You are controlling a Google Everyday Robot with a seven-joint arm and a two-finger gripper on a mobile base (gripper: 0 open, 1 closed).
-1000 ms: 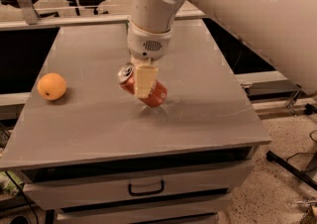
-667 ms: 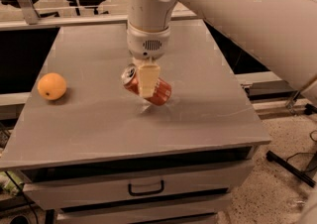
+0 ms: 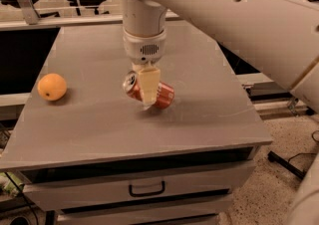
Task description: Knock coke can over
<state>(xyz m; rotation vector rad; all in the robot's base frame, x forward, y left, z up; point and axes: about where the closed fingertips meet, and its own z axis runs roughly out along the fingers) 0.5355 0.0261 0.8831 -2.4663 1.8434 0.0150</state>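
Coke can [image 3: 164, 95] lies on its side near the middle of the table [image 3: 209, 124], silver top facing left. The gripper [image 3: 148, 98] hangs straight down across its middle; whether it grips cannot be told. An orange [image 3: 52, 86] sits well apart, left. The drawer [image 3: 199, 181] below is closed.

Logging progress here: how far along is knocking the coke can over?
Looks done: the coke can lies on its side on the table, silver top toward the orange. In hand: the gripper hangs in front of its middle. Left: pulling the gripper clear.
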